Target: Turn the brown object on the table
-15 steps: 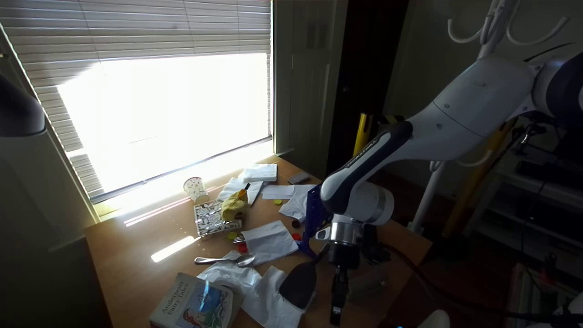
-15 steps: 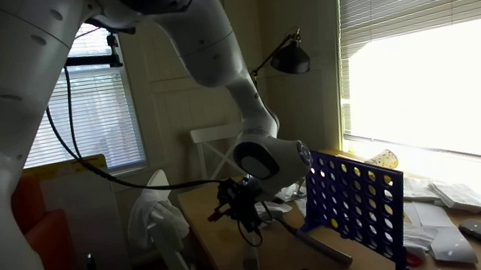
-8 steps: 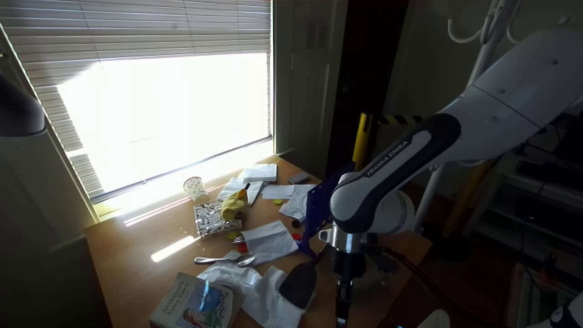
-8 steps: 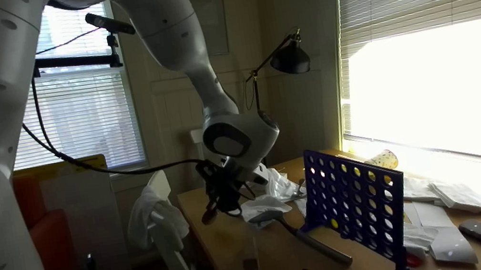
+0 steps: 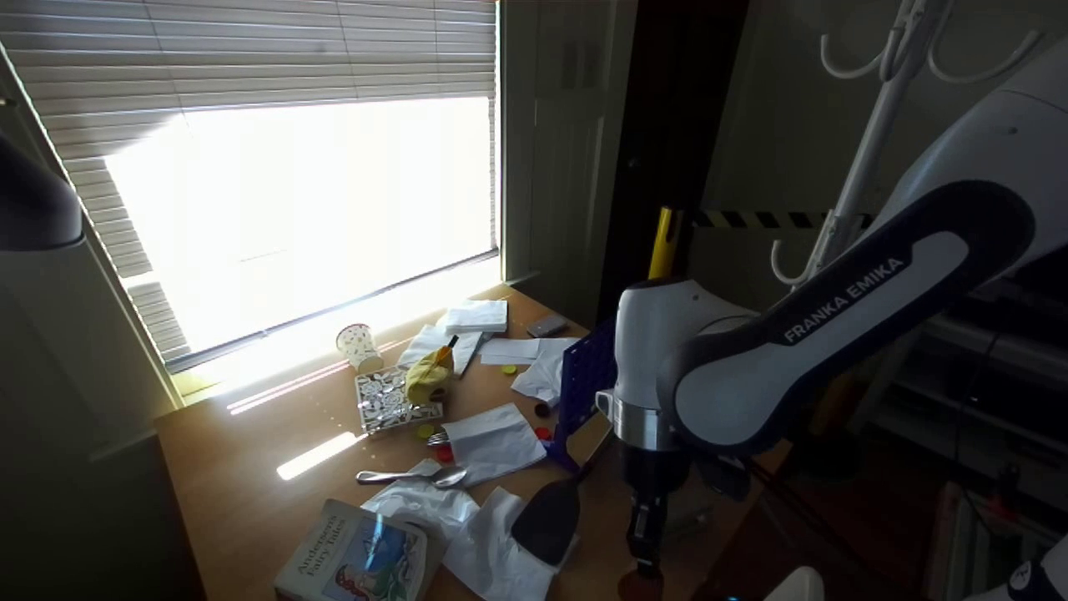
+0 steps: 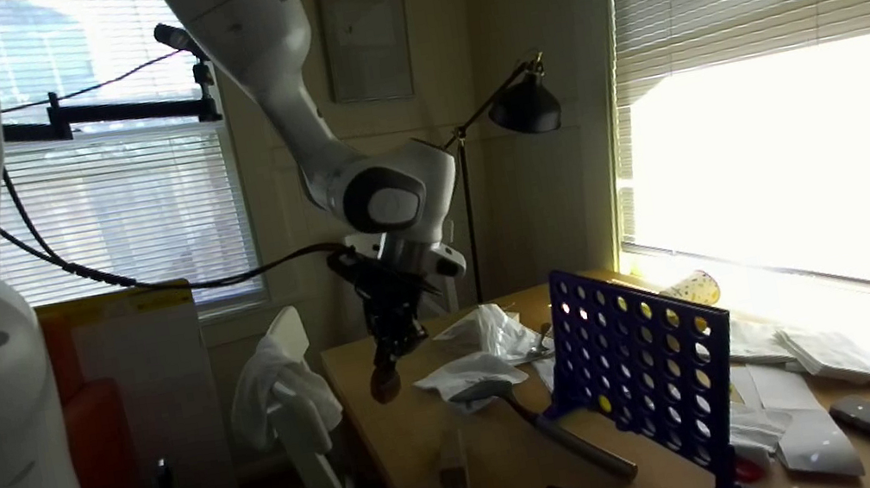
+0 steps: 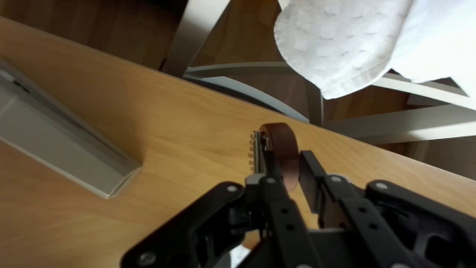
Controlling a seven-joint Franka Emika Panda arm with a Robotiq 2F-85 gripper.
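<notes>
My claw (image 7: 290, 163) clamped on brown object (image 7: 283, 143), over worktop (image 7: 178, 171), just inside its edge. Guess: light, stiff, not fragile; smooth faces may slip. Best hold across thin dimension, mid-body, clear of curved rim. Lower part hidden behind claw in wrist view; dim in both exterior views. Ridged strip (image 7: 257, 153) alongside: object's or mine, can't tell. Worktop contact unclear.

Both exterior views dim, window (image 5: 317, 217) blown white; sun streaks across table (image 5: 238, 492); wrist view better lit.
</notes>
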